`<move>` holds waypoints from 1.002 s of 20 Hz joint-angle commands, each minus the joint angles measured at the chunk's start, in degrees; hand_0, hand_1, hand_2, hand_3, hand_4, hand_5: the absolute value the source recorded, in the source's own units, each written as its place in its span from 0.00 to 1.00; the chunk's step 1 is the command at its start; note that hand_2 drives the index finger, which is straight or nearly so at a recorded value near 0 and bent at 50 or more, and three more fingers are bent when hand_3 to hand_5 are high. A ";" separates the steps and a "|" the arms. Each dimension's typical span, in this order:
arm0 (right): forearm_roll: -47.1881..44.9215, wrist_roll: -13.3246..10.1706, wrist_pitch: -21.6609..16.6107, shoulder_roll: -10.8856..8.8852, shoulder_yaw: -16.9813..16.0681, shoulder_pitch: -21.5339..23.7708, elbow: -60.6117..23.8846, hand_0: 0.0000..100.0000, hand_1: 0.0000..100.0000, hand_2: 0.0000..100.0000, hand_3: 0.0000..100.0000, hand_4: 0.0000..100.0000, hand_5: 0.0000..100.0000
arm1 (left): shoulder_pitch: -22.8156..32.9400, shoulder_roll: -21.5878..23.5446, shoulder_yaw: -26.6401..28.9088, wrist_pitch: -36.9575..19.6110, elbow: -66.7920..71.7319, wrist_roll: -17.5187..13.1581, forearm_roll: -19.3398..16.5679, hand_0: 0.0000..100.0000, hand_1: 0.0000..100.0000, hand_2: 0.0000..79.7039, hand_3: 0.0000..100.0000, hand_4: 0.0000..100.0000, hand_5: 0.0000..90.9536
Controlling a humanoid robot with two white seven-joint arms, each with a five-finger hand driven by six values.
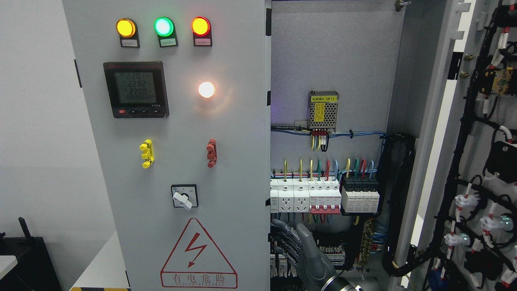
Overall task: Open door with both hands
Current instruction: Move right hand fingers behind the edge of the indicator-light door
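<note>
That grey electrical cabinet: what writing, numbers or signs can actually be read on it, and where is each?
"有电危险": red warning triangle with lightning bolt, on the closed left door.
"2201", "2202", "2200": digital meter; its bottom row is too blurred.
"(B1)": yellow label on the mesh power supply inside; the characters before it are too small.
Tags under the three lamps: unreadable.

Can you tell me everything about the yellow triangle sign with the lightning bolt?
The warning sign is a red-outlined triangle with a red lightning bolt arrow inside and a red box of Chinese characters beneath. It looks printed or stuck flat on the grey cabinet door, low down, below the rotary switch. It isn't yellow. Nothing touches it.
</note>
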 commanded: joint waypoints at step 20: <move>-0.50 6.58 -0.08 -0.09 -0.67 -5.40 9.05 0.00 0.00 0.00 0.00 0.00 0.00 | 0.00 0.00 0.01 -0.05 0.00 0.00 0.00 0.00 0.00 0.00 0.00 0.03 0.00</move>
